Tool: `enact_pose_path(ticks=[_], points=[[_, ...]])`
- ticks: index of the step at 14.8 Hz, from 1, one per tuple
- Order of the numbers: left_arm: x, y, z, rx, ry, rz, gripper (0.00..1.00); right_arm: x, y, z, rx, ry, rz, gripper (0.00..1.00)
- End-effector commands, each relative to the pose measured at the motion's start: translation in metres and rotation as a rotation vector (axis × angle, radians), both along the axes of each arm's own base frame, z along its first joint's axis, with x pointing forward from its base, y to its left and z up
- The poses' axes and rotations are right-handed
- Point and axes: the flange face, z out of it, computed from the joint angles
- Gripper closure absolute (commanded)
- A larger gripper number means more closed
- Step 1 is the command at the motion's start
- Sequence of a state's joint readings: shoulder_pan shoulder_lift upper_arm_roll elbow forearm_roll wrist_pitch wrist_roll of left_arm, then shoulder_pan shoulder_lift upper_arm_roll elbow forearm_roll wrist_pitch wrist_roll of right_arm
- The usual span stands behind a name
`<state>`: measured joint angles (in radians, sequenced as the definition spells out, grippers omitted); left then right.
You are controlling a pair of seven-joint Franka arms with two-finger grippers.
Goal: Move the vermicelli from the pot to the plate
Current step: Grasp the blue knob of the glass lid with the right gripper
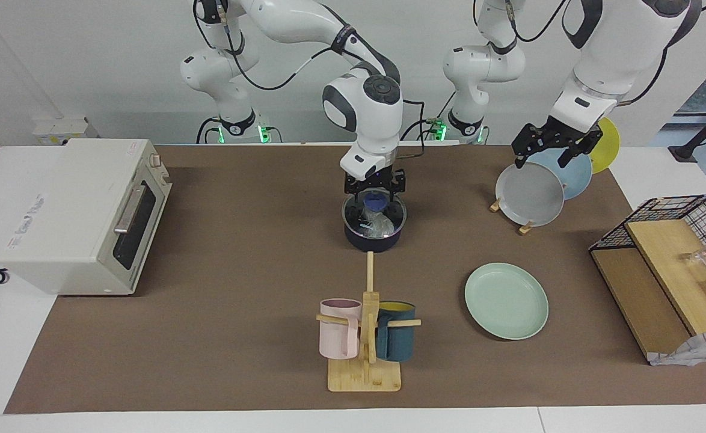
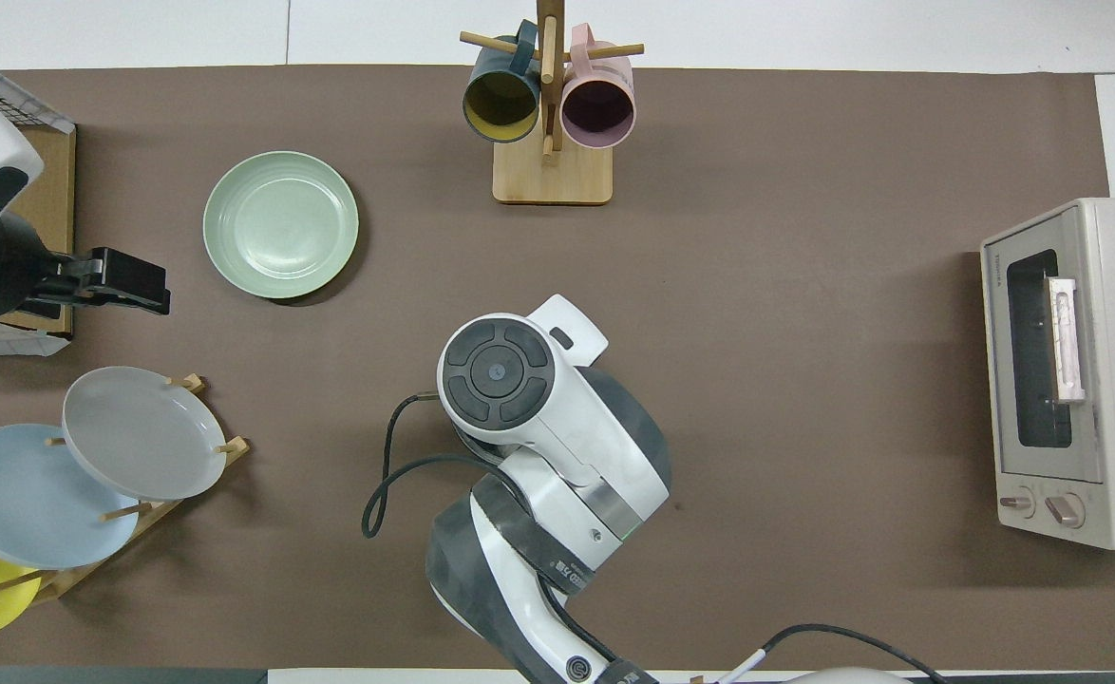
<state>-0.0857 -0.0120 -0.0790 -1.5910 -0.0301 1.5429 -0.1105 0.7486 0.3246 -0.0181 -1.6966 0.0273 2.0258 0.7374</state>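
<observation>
The dark navy pot [image 1: 373,239] stands mid-table with the glass lid [image 1: 389,218] on it. The whitish vermicelli [image 1: 380,226] shows through the glass. My right gripper [image 1: 376,201] is down at the lid's blue knob [image 1: 376,198]. In the overhead view my right arm [image 2: 519,399] hides the pot, lid and gripper. The mint-green plate [image 1: 506,300] [image 2: 280,225] lies bare, farther from the robots than the pot, toward the left arm's end. My left gripper [image 1: 540,161] [image 2: 154,285] waits open and empty high up beyond the plate rack.
A wooden rack [image 1: 527,227] holds a grey plate [image 1: 530,195], a light blue plate [image 1: 575,171] and a yellow plate [image 1: 607,144]. A mug tree [image 1: 366,337] with two mugs stands farther out than the pot. A toaster oven [image 1: 82,216] and a wire basket [image 1: 678,228] sit at the table's ends.
</observation>
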Motion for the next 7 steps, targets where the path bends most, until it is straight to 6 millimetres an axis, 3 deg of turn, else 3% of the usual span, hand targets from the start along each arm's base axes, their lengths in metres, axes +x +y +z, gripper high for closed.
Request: enact_pose_path(ticks=[1, 7], points=[[-0.0032, -0.0007, -0.0015, 0.01, -0.017, -0.011, 0.0, -0.0049, -0.0067, -0.0064, 0.008, -0.029, 0.008, 0.05], [-0.0032, -0.0016, -0.0013, 0.01, -0.018, -0.016, 0.0, -0.004, -0.0072, -0.0062, 0.01, -0.032, 0.024, 0.39]])
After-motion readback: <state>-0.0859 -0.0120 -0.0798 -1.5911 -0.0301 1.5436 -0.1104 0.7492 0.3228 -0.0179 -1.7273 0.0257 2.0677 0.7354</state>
